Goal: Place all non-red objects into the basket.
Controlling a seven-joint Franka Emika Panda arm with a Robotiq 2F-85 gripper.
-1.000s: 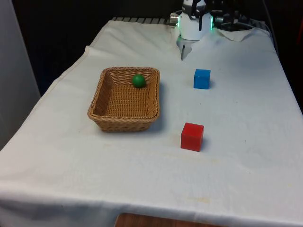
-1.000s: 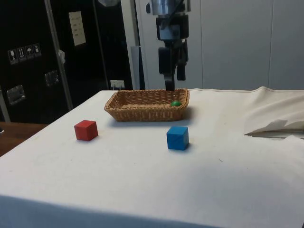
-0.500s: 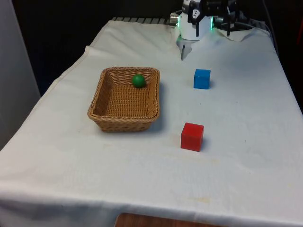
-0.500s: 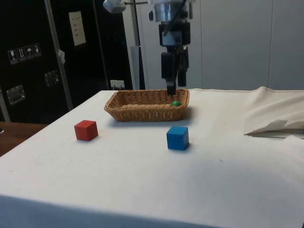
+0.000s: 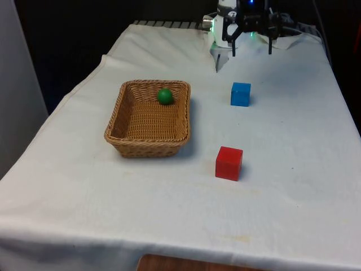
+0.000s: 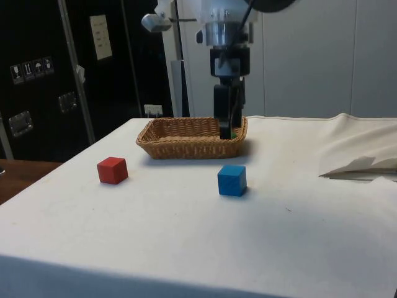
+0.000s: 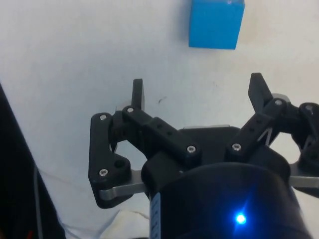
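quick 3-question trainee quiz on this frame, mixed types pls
1. True or false: the green ball lies inside the basket.
2. Which non-red thing is not yet in the basket? A) blue cube B) green ball C) yellow cup
3. Fill in: the claw hangs above the table with its fingers ____.

Key: 1 true; 2 A; 3 open. The red cube sits on the cloth, apart from the basket.
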